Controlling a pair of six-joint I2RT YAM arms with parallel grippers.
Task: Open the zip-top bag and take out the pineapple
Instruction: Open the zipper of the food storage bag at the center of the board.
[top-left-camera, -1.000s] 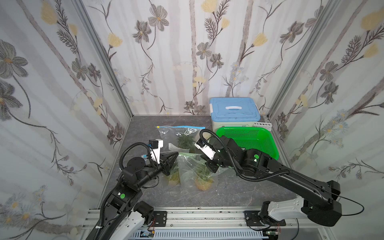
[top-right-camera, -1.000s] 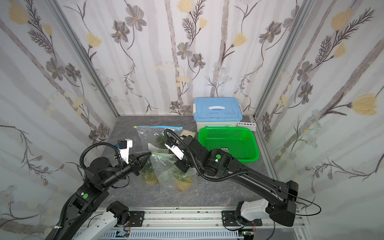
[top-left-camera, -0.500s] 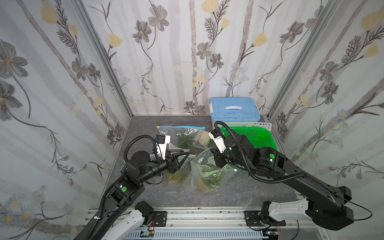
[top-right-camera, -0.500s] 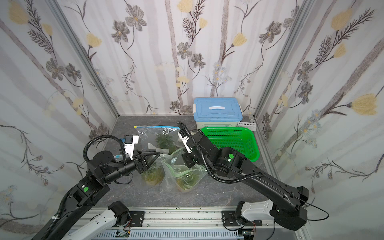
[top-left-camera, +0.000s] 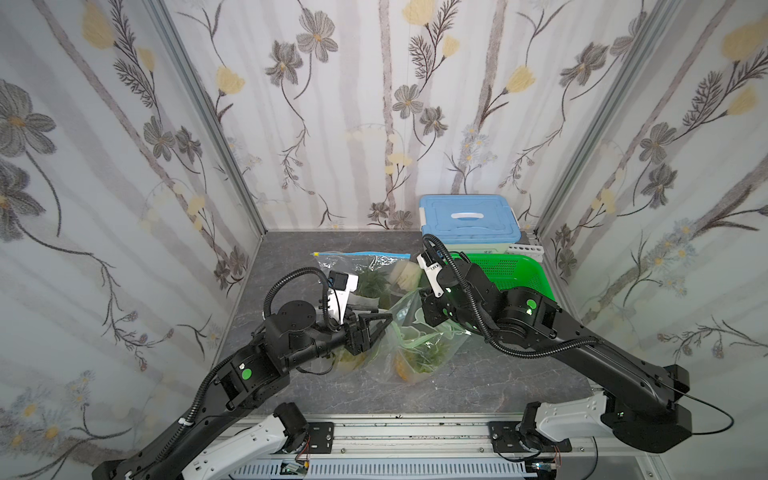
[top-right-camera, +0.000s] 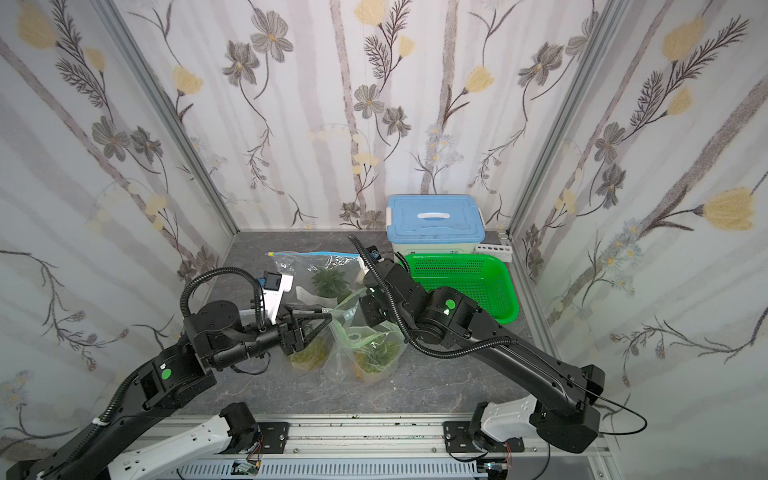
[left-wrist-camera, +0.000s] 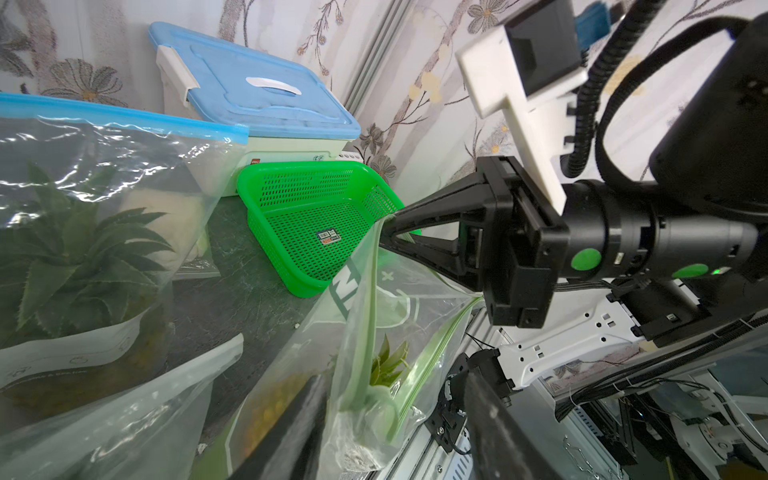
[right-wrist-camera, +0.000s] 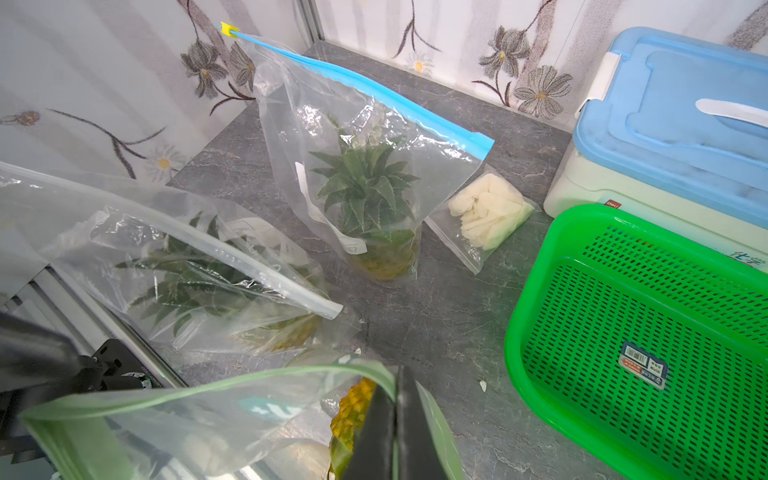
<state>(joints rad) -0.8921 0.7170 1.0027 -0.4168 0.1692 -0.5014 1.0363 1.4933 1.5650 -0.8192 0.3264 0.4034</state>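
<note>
A clear zip-top bag (top-left-camera: 419, 338) with a green zip stands at the middle of the table, its mouth pulled open. The pineapple (top-left-camera: 417, 363) sits inside it; its yellow body (right-wrist-camera: 353, 405) and green crown (left-wrist-camera: 388, 365) show through the plastic. My right gripper (right-wrist-camera: 397, 419) is shut on the bag's green lip and holds it up, as both top views show (top-right-camera: 363, 309). My left gripper (top-left-camera: 380, 315) is open just left of the bag's mouth. In the left wrist view the near side of the mouth hangs between its spread fingers (left-wrist-camera: 291, 428).
A blue-zipped bag (right-wrist-camera: 365, 187) with another pineapple stands behind. A third clear bag (right-wrist-camera: 208, 274) with a pineapple lies at the left front. A small bag of pale pieces (right-wrist-camera: 486, 216), a green basket (top-left-camera: 515, 270) and a blue-lidded box (top-left-camera: 469, 224) fill the back right.
My right gripper has lifted the bag's lip up and toward the back right. My left gripper has gone from shut to open and moved right with the bag. The bag's mouth gapes wider.
</note>
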